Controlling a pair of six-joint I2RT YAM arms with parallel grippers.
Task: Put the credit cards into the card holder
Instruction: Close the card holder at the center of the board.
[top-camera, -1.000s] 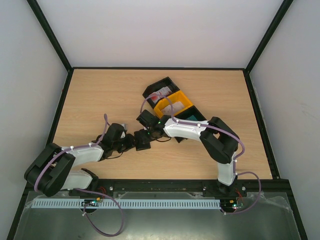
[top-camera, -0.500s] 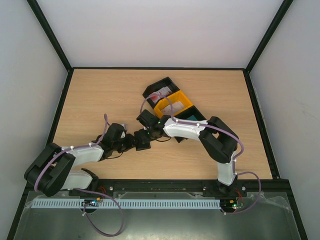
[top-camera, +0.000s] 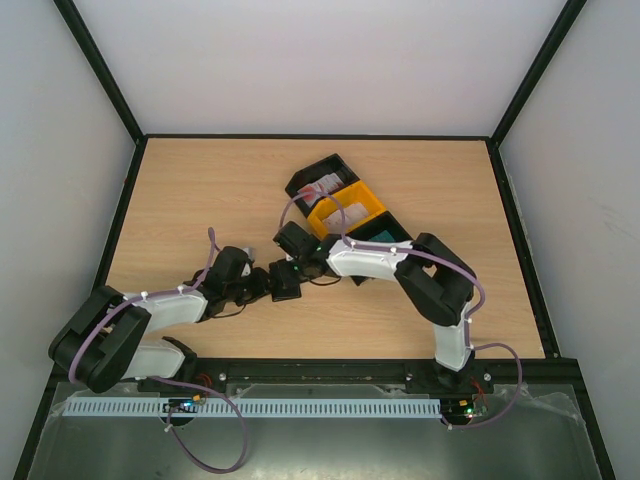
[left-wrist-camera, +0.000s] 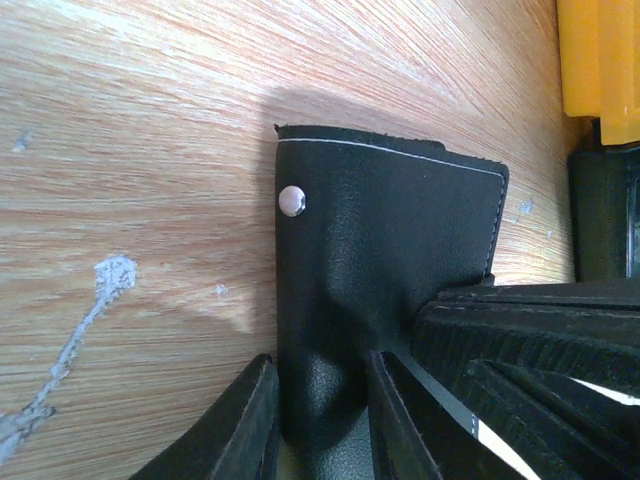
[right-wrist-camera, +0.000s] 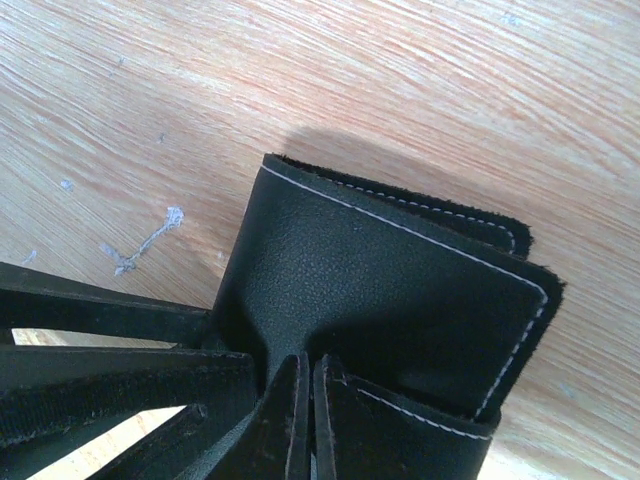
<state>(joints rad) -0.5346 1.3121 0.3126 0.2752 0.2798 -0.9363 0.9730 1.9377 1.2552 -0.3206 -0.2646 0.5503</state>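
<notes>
Noting position: card holder (top-camera: 287, 283) sits a little left of centre on the table (top-camera: 200, 190), nearer the near edge than the far one, between the two wrists.

Left gripper (left-wrist-camera: 322, 375): jaws partly closed, clamped on a bulged fold of the holder's black leather. Right gripper (right-wrist-camera: 310, 370): jaws clenched almost flat together, apparently pinching one thin leaf of the holder from the opposite side.

Handling, judged: light, soft and floppy. The leather buckles under the left jaws, so it will sag rather than hold a shape. Grained surface, probably not slippery. Best hold is on a single leaf near its stitched edge, one arm per leaf, so that the pocket gapes.

Orientation: outer face up, snap stud (left-wrist-camera: 291, 200) towards the holder's left edge in the left wrist view. Long axis seems to run across the line between the grippers, roughly away from the near edge with a slight slant. Which end is the mouth I cannot tell.

Credit cards (top-camera: 322, 187) lie in the black trays (top-camera: 305, 180) beside the yellow tray (top-camera: 352, 222), towards the far right.
</notes>
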